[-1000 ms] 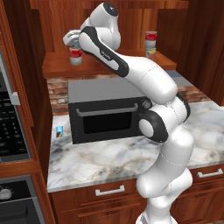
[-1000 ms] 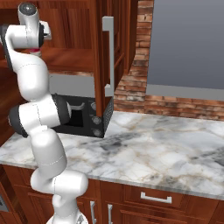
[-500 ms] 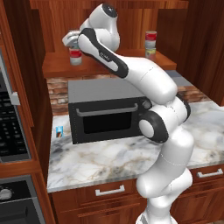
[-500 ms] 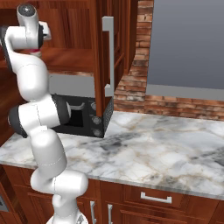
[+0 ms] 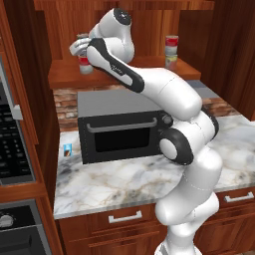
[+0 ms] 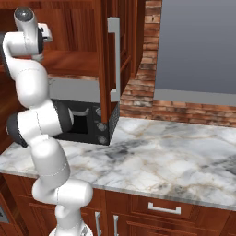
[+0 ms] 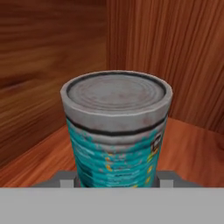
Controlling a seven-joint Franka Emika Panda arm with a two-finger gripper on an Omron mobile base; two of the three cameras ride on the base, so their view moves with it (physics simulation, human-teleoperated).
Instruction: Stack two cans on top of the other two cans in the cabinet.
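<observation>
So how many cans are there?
4: red-and-white can atop yellow-green can, right on the shelf; second red-and-white can, left; teal can at the gripper. The arm may hide others.

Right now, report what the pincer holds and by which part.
Cannot be told. The teal can stands close before the pincer, but any finger contact is hidden.
</observation>
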